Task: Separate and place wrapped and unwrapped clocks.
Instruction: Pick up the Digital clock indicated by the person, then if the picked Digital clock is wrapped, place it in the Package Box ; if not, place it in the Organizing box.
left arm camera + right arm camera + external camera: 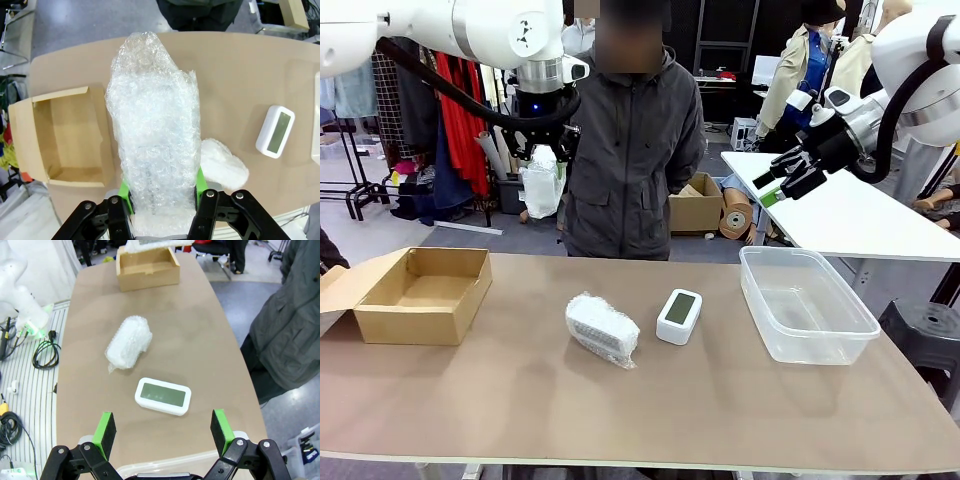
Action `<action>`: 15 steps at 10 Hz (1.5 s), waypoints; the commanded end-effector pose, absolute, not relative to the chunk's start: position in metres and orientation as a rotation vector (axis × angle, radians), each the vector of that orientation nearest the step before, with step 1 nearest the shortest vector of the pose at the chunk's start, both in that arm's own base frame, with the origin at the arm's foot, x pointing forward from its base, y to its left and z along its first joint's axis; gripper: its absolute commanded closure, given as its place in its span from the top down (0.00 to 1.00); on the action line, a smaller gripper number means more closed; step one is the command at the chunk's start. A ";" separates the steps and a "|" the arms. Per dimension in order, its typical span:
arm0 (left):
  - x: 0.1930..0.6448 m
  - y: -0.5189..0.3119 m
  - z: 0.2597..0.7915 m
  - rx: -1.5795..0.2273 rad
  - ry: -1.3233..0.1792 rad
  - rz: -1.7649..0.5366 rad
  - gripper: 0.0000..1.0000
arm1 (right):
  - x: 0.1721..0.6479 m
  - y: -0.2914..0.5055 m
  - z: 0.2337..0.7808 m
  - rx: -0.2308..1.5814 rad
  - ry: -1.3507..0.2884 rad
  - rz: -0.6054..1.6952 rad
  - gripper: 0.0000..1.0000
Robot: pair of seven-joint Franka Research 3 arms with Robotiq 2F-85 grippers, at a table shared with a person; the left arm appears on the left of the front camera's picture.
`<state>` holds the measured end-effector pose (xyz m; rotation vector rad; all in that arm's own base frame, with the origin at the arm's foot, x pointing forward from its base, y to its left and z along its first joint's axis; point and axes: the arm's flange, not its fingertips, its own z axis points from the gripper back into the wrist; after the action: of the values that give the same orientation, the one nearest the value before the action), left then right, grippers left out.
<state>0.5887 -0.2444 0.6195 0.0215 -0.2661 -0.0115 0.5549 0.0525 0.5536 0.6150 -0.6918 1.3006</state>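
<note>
Hanging wrapped clock [540, 185] [152, 125]: a bubble-wrap bundle is held high above the table's [520, 400] left half, its length pointing down.
Left gripper [542, 150] [161, 190]: pinched on that bundle's upper end, green pads pressed into the wrap on both sides.
Second wrapped clock [602, 328] [129, 342]: laid on its side near the table's middle (untouched by either gripper).
Bare digital clock [679, 316] [163, 396]: set just beside that bundle, screen facing up, apart from it.
Right gripper [770, 190] [163, 427]: fingers spread wide, nothing between them, raised above the table's right end.
Cardboard box [415, 325] [147, 275]: placed open at the left end.
Clear plastic tub [860, 325]: placed at the right end.
Person [630, 150]: stood behind the far edge.
</note>
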 end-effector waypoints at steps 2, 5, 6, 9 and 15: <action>0.588 -0.244 0.624 0.021 -0.272 -0.007 0.00 | 0.555 0.053 0.555 0.610 -0.696 1.302 1.00; 0.588 -0.244 0.624 0.021 -0.272 -0.007 0.00 | 0.555 0.053 0.555 0.610 -0.696 1.302 1.00; 0.588 -0.244 0.624 0.021 -0.272 -0.007 0.00 | 0.555 0.053 0.555 0.610 -0.696 1.302 1.00; 0.588 -0.244 0.624 0.021 -0.272 -0.007 0.00 | 0.555 0.053 0.555 0.610 -0.696 1.302 1.00; 0.565 -0.223 0.644 0.125 -0.346 -0.145 0.00 | 0.555 0.053 0.555 0.610 -0.696 1.302 1.00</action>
<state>0.5773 -0.2378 0.6344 0.1043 -0.3026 -0.1087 0.5549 0.0525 0.5536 0.6150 -0.6917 1.3006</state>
